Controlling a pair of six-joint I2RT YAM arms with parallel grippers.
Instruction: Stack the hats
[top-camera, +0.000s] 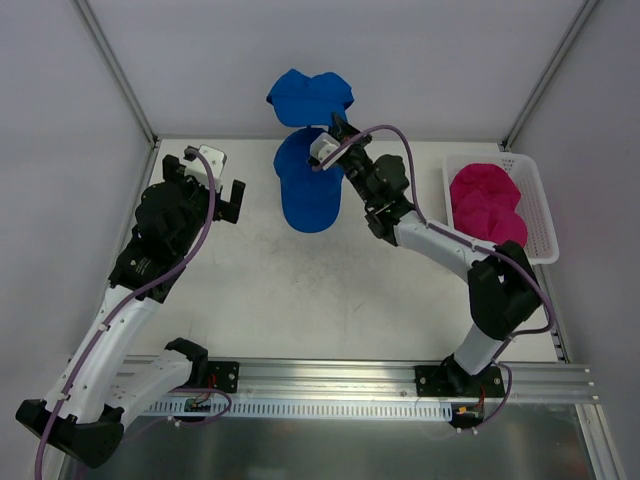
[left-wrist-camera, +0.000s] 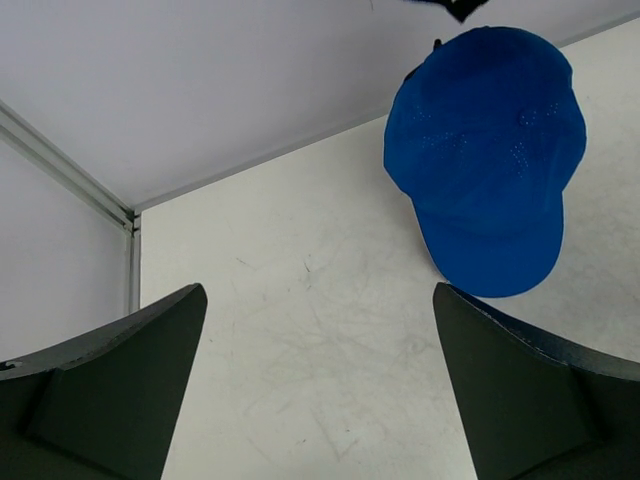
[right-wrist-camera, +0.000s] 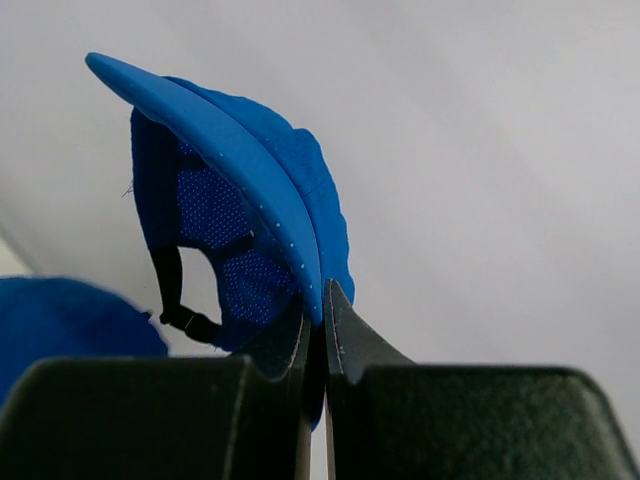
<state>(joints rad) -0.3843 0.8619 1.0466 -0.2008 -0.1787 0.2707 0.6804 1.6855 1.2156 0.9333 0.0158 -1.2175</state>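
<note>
Pinching a royal blue fabric baseball cap (right-wrist-camera: 250, 190) by its curved brim, the right claw (right-wrist-camera: 322, 300) holds it aloft, crown toward the back wall (top-camera: 420, 60); the left claw (left-wrist-camera: 318, 295) gapes wide, empty.

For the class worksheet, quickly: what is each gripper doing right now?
left gripper: open, holding nothing.
right gripper: shut on the brim of a blue cap, held up in the air.
</note>
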